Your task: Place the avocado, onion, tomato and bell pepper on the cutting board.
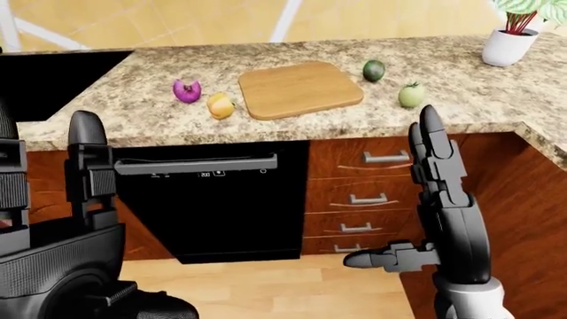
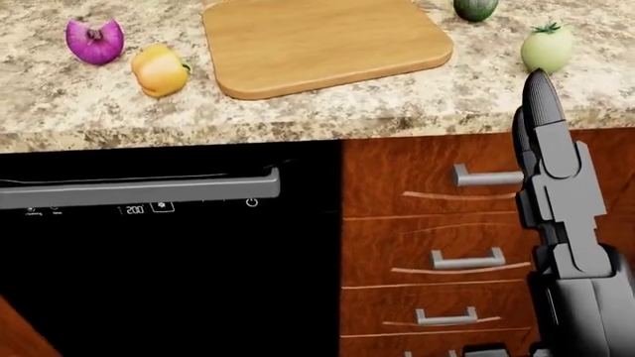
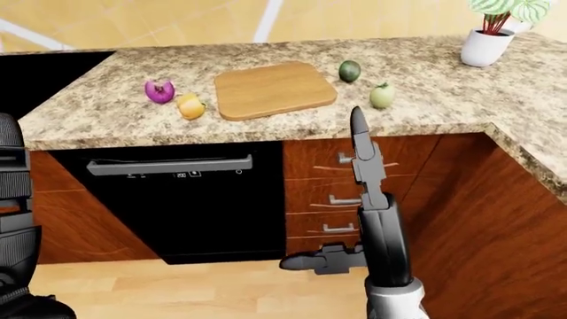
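Cutting board (image 1: 300,88): a bare wooden board lying flat on the speckled stone counter (image 1: 460,100). Everything below is placed from this board.
Onion (image 1: 187,91): purple, on the counter to the left of the board, well apart from it.
Bell pepper (image 1: 220,106): yellow-orange, on the counter left of the board, between the onion and the board, closer to the counter's near edge. It does not touch the board.
Avocado (image 1: 374,70): dark green, on the counter just to the right of the board, near its upper right corner.
Tomato (image 1: 411,95): pale green with a little stem, on the counter right of the board, lower in the left-eye view than the avocado.
Potted plant (image 1: 512,38): white pot, far right of the board.
Dishwasher (image 1: 209,199): black, with a grey bar handle, under the counter below the board.
Drawers (image 1: 363,196): brown wood with grey handles, below and right of the board.
Right hand (image 1: 436,166): fingers straight and pointing up, thumb sticking out sideways, holding nothing. It is below the counter edge, right of the board.
Left hand (image 1: 87,166): fingers up, holding nothing, far left and below the board.
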